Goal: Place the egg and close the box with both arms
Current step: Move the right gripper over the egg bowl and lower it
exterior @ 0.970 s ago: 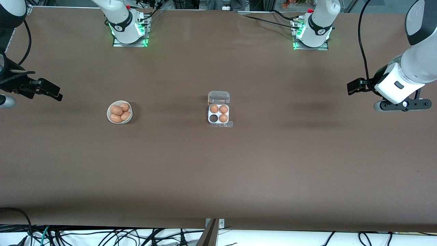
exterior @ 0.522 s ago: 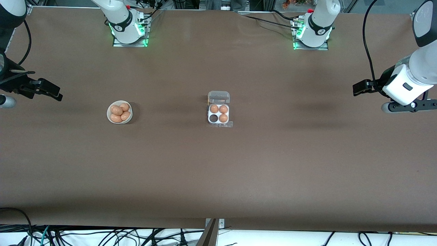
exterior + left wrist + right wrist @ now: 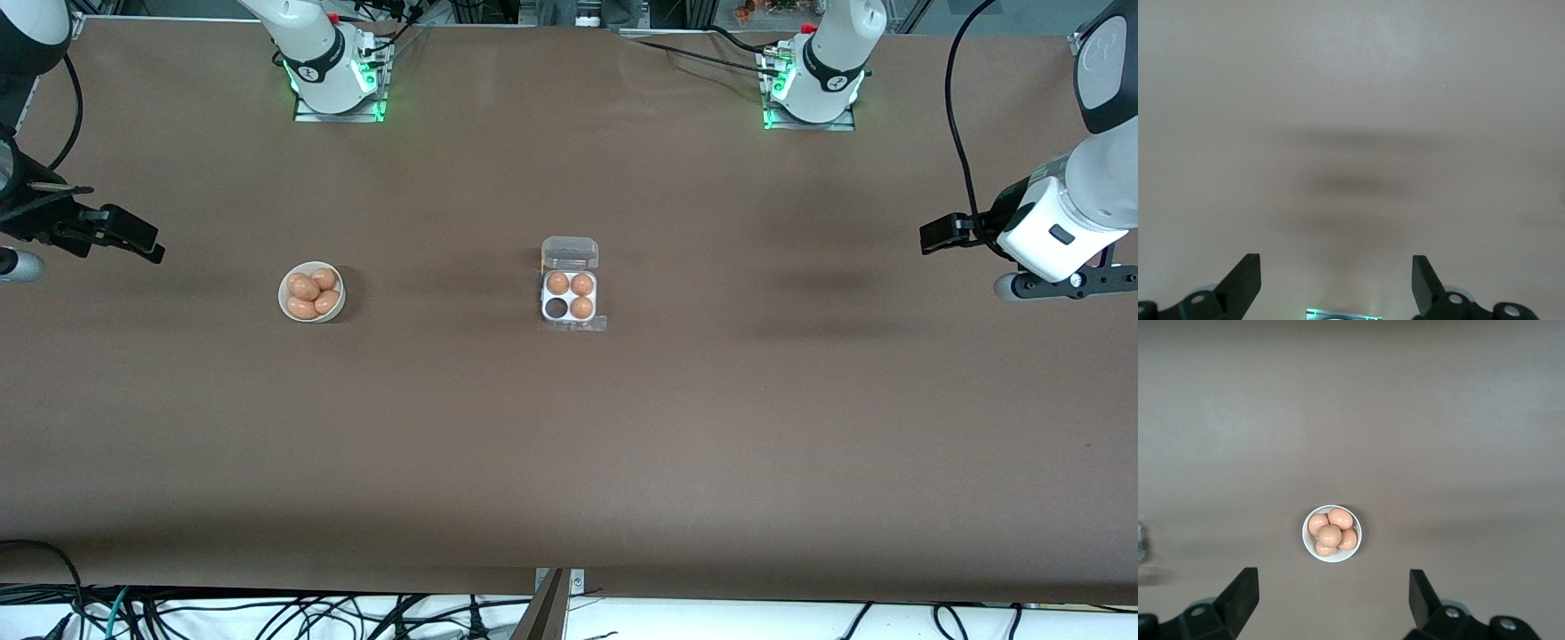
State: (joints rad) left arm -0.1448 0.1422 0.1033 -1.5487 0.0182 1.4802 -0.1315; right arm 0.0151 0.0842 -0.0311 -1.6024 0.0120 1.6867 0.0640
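Fingers (image 3: 1245,277) of the left gripper (image 3: 1336,280) spread wide, holding nothing, up over bare brown desk (image 3: 711,427) at the left arm's end, with only a soft shadow beneath. Fingers (image 3: 1243,592) of the right gripper (image 3: 1333,595) likewise spread and empty, up over the desk at the right arm's end, looking down on a round white bowl (image 3: 1310,547) heaped with eggs (image 3: 1330,535). Near the middle of the desk, the box (image 3: 569,308): white tray, clear lid (image 3: 570,252) thrown back toward the arm bases, three eggs seated, and one cell (image 3: 556,308) dark and vacant, the one nearer the front camera on the bowl's side. Bowl well apart from the box, toward the right arm's end. Brown matte covering across the whole desk. Green lights at both arm bases (image 3: 338,84); black cables (image 3: 267,613) tangled along the desk's near edge.
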